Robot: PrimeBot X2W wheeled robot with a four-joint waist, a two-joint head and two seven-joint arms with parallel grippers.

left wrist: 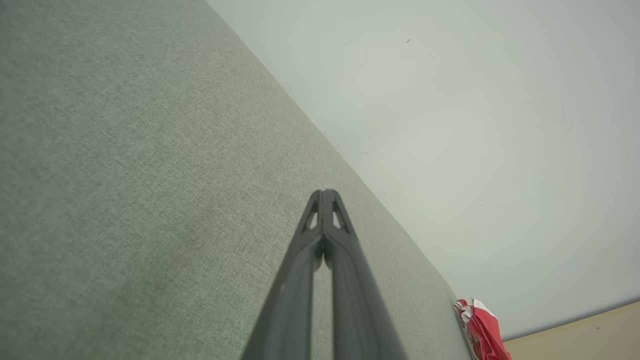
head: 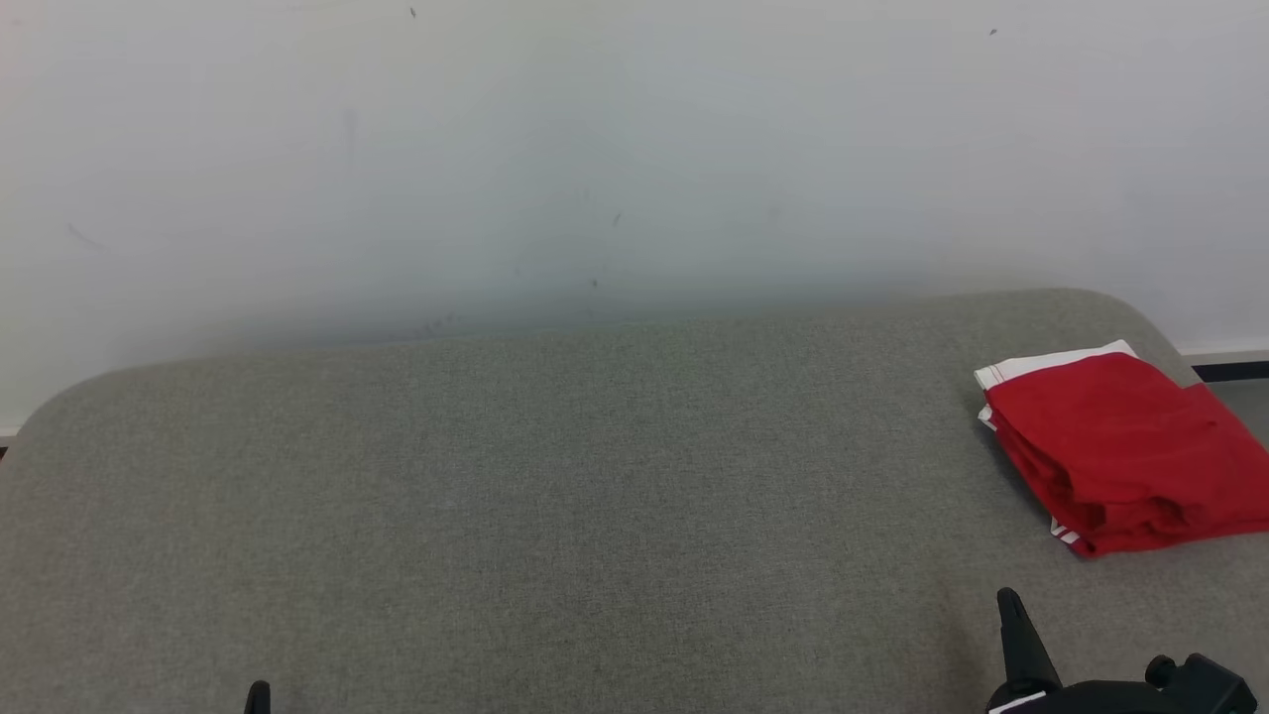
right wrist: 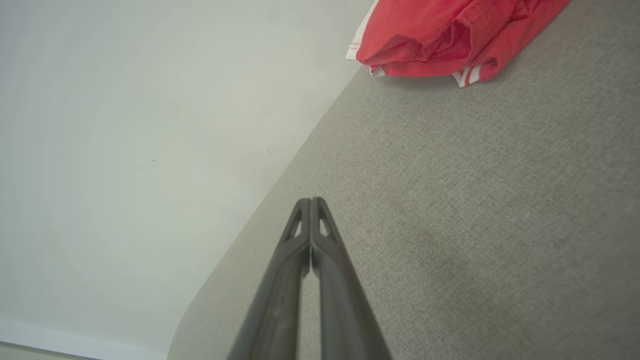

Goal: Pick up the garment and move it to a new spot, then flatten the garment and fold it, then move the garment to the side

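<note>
The garment [head: 1120,451] is red with white trim and lies folded in a compact stack at the far right of the grey fabric table [head: 555,496]. It also shows in the left wrist view as the garment [left wrist: 482,330] at the lower right, and in the right wrist view as the garment [right wrist: 450,35] at the top. My right gripper [head: 1009,600] is shut and empty, low at the right, short of the garment. My left gripper [head: 258,694] peeks in at the bottom left. In the wrist views, the left gripper [left wrist: 325,192] and right gripper [right wrist: 311,201] have fingertips pressed together, holding nothing.
A pale wall [head: 595,149] rises right behind the table's far edge. The table's rounded corners fall away at the left and right. A strip of floor and dark baseboard [head: 1229,372] shows beyond the right corner.
</note>
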